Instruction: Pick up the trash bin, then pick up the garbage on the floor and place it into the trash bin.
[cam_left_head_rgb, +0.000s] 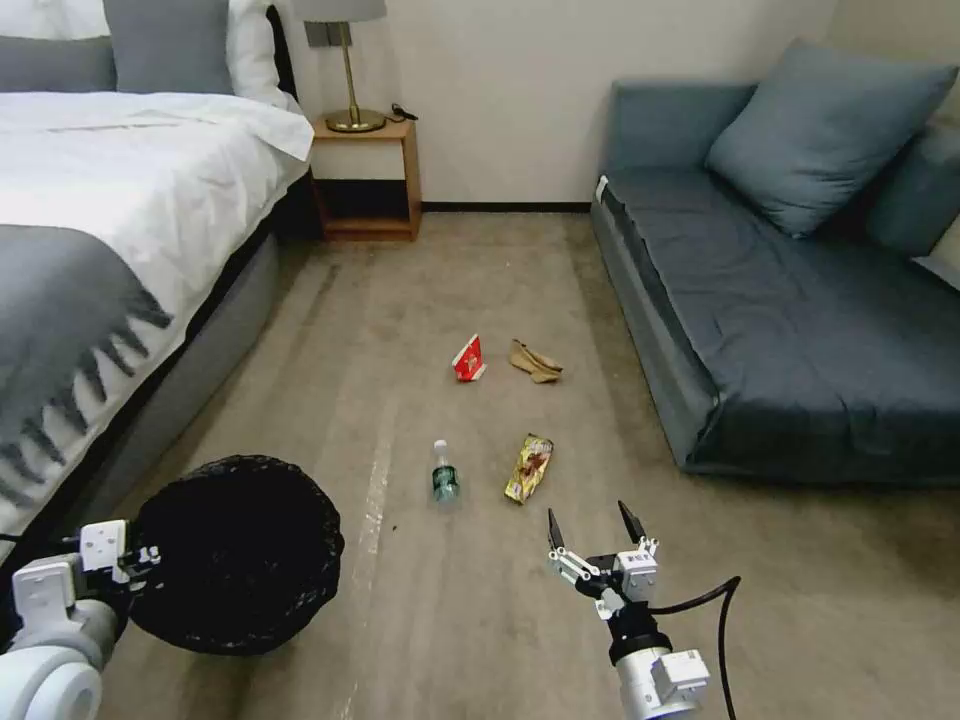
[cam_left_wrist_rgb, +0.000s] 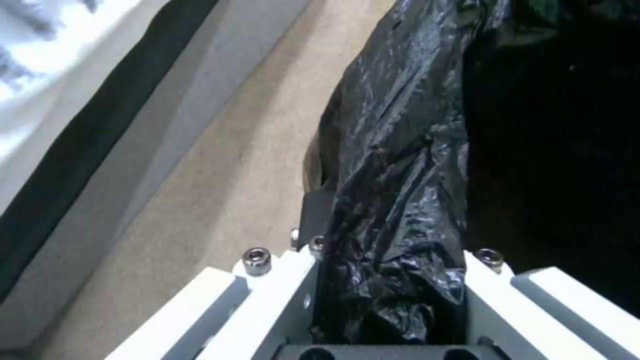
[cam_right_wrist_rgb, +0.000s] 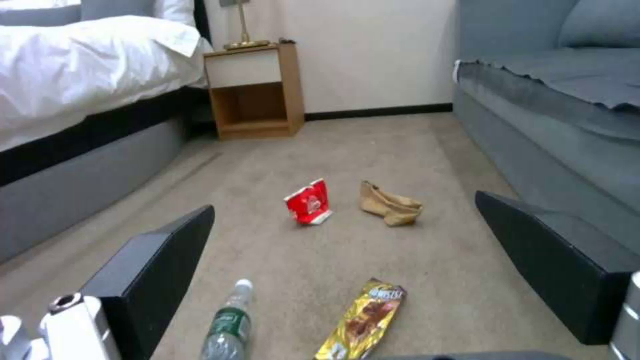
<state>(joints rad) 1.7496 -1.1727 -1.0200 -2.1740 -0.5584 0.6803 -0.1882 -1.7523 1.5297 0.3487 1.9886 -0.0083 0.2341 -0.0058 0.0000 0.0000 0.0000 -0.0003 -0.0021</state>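
Observation:
The trash bin (cam_left_head_rgb: 240, 550), lined with a crinkly black bag, hangs tilted at the lower left. My left gripper (cam_left_head_rgb: 135, 560) is shut on its rim, and in the left wrist view the bag (cam_left_wrist_rgb: 400, 175) is clamped between the fingers. My right gripper (cam_left_head_rgb: 593, 530) hovers open above the floor, just short of the garbage. The clear bottle (cam_left_head_rgb: 445, 480) and the gold-brown wrapper (cam_left_head_rgb: 529, 468) lie nearest; the red-white packet (cam_left_head_rgb: 468, 359) and tan paper (cam_left_head_rgb: 535, 362) lie farther off. The right wrist view shows the bottle (cam_right_wrist_rgb: 227, 325), wrapper (cam_right_wrist_rgb: 363, 320), packet (cam_right_wrist_rgb: 309, 202) and paper (cam_right_wrist_rgb: 390, 206) between the spread fingers (cam_right_wrist_rgb: 160, 260).
A bed (cam_left_head_rgb: 110, 230) runs along the left and a grey-blue sofa (cam_left_head_rgb: 780, 330) along the right. A wooden nightstand (cam_left_head_rgb: 365, 180) with a lamp stands at the back wall. Carpeted floor (cam_left_head_rgb: 450, 620) lies between them.

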